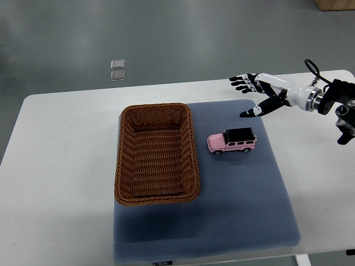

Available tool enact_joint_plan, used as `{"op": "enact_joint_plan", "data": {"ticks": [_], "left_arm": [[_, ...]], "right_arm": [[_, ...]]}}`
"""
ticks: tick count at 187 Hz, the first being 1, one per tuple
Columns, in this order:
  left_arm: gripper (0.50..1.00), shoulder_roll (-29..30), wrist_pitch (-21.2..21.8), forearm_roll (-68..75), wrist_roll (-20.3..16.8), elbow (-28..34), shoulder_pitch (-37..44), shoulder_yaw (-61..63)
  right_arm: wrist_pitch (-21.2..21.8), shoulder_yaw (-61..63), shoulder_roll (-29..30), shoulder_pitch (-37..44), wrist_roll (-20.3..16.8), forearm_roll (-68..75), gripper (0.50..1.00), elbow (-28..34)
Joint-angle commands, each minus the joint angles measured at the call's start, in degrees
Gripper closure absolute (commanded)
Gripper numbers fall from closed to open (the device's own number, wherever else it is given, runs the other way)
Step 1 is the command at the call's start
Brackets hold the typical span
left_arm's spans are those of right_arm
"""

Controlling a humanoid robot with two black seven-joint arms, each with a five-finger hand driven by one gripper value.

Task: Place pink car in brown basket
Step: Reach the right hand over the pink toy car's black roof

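A pink toy car (232, 141) with a black roof rests on its wheels on the blue-grey mat (244, 205), just right of the brown wicker basket (123, 160). Nothing lies inside the basket. My right hand (250, 95) comes in from the right edge and hovers over the far right corner of the mat, beyond the car and apart from it. Its fingers (242, 82) are spread and hold nothing, with the thumb pointing toward the car. The left arm does not show.
The mat lies on a white table (61, 166) with rounded corners. Grey floor lies beyond the far edge, with two small clear squares (117, 69) on it. A wooden corner (335, 4) shows at the top right.
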Motion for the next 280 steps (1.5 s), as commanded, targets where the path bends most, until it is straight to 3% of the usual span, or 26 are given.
{"op": "enact_joint_plan", "data": {"ticks": [1, 67, 192, 254, 280], "left_arm": [[0.5, 0.0, -0.05, 0.0, 0.0, 0.08, 0.23, -0.09], [0.5, 0.0, -0.05, 0.0, 0.0, -0.01, 0.23, 0.0], [0.5, 0.0, 0.04, 0.0, 0.0, -0.19, 0.23, 0.09], [0.5, 0.0, 0.04, 0.0, 0.0, -0.45, 0.23, 0.09], [0.5, 0.0, 0.04, 0.0, 0.0, -0.54, 0.23, 0.09]], "right_arm": [[-0.07, -4.24, -0.63, 2.57, -0.01, -2.3, 0.589, 1.37], [-0.07, -10.48, -0.72, 5.2, -0.01, -12.58, 0.587, 3.92], [-1.74, -16.28, -0.63, 5.99, -0.72, -17.5, 0.595, 3.39], [-4.73, -18.04, -0.19, 5.64, -1.95, -17.76, 0.638, 2.51], [-4.64, -18.04, -0.19, 5.73, -1.95, -17.76, 0.687, 2.51]]}}
